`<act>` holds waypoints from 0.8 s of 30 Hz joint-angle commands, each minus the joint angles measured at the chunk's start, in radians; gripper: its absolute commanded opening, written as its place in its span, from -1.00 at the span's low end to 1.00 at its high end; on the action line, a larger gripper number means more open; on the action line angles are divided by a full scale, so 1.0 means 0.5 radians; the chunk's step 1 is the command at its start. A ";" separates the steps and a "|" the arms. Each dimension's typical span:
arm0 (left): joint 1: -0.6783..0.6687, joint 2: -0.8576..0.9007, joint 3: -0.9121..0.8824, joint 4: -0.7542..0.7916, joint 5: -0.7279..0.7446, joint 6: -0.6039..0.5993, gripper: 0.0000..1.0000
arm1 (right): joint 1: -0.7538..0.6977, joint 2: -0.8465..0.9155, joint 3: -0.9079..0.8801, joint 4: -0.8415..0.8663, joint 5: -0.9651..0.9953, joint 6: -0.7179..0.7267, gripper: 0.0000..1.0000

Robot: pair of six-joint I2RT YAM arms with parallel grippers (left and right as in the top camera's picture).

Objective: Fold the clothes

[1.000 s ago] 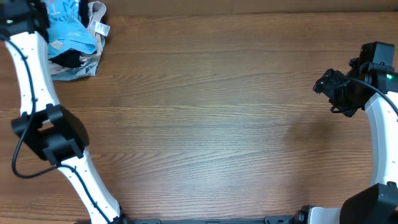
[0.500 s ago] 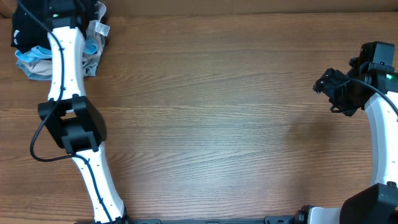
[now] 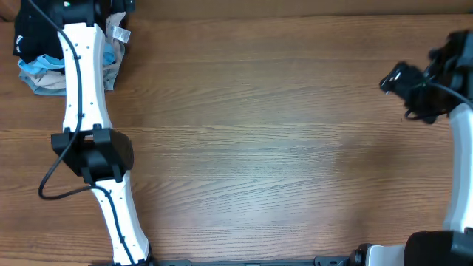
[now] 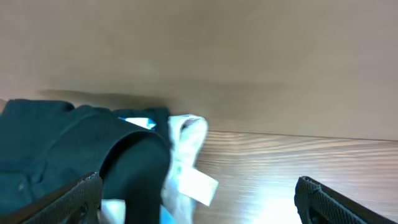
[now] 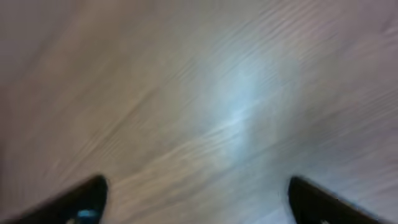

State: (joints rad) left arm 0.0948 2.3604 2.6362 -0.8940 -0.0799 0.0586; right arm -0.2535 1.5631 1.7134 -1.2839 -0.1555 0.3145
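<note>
The black T-shirt (image 3: 26, 33) lies bunched at the table's far-left corner, on the left side of a small clothes pile. In the left wrist view the black T-shirt (image 4: 56, 149) fills the lower left, partly between the fingers. My left gripper (image 3: 109, 6) sits at the top edge over the pile, mostly cut off by the frame. The left gripper (image 4: 198, 186) is open wide and holds nothing. My right gripper (image 3: 393, 77) hovers at the far right. In its wrist view the right gripper (image 5: 199, 190) is open over bare wood, blurred.
A light-blue garment (image 3: 43, 65) and a beige garment (image 3: 115, 46) with a white label (image 4: 200, 184) lie in the same pile, beside and under the black shirt. The left arm (image 3: 83, 89) stretches along the left side. A wall (image 4: 205, 56) stands just behind the pile.
My left gripper opened and let go of the black T-shirt, and its arm swung right over the pile. The right gripper opened wider and shifted towards the far right.
</note>
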 commanded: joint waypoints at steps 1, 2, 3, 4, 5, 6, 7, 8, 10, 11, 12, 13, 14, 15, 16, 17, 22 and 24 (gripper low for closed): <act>-0.076 -0.216 0.098 -0.043 0.146 -0.079 1.00 | 0.011 -0.075 0.558 -0.143 0.061 -0.044 1.00; -0.085 -0.223 0.098 -0.043 0.146 -0.079 1.00 | 0.011 -0.084 0.755 -0.224 0.061 -0.063 1.00; -0.088 -0.223 0.098 -0.043 0.147 -0.079 1.00 | 0.011 -0.088 0.888 -0.272 0.061 -0.063 1.00; -0.093 -0.222 0.098 -0.044 0.146 -0.079 1.00 | 0.011 -0.096 1.031 -0.315 0.060 -0.062 1.00; -0.098 -0.215 0.096 -0.046 0.146 -0.079 0.99 | 0.011 -0.115 1.295 -0.336 0.060 -0.062 1.00; -0.098 -0.214 0.093 -0.046 0.146 -0.079 0.99 | 0.011 -0.129 1.421 -0.325 0.060 -0.062 1.00; -0.098 -0.214 0.089 -0.046 0.146 -0.079 0.99 | 0.011 -0.144 1.524 -0.321 0.060 -0.062 1.00; -0.098 -0.214 0.087 -0.047 0.146 -0.079 1.00 | 0.011 -0.159 1.598 -0.325 0.061 -0.062 1.00; -0.098 -0.214 0.087 -0.047 0.146 -0.079 0.99 | 0.011 -0.197 1.711 -0.325 0.061 -0.061 1.00; -0.098 -0.214 0.087 -0.047 0.146 -0.079 1.00 | 0.011 -0.221 1.750 -0.325 0.061 -0.062 1.00; -0.098 -0.214 0.087 -0.047 0.146 -0.079 1.00 | 0.011 -0.245 1.769 -0.325 0.061 -0.062 1.00; -0.098 -0.214 0.087 -0.047 0.146 -0.079 0.99 | 0.011 -0.269 1.774 -0.325 0.060 -0.062 1.00; -0.098 -0.214 0.087 -0.047 0.146 -0.079 1.00 | 0.011 -0.294 1.773 -0.329 0.061 -0.062 1.00; -0.098 -0.214 0.087 -0.047 0.146 -0.079 1.00 | 0.011 -0.320 1.773 -0.342 0.061 -0.062 1.00; -0.098 -0.214 0.087 -0.047 0.146 -0.079 1.00 | 0.011 -0.337 1.773 -0.351 0.061 -0.062 1.00; -0.098 -0.214 0.087 -0.047 0.146 -0.079 1.00 | 0.011 -0.351 1.773 -0.362 0.061 -0.062 1.00; -0.098 -0.214 0.087 -0.047 0.146 -0.079 1.00 | 0.011 -0.365 1.772 -0.518 0.084 -0.062 1.00; -0.098 -0.214 0.087 -0.047 0.146 -0.079 1.00 | 0.011 -0.306 1.759 -0.598 0.085 -0.063 1.00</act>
State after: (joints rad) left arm 0.0414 2.2524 2.6747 -0.9203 -0.0181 0.0311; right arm -0.2535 1.3750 2.6019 -1.5566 -0.1272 0.2871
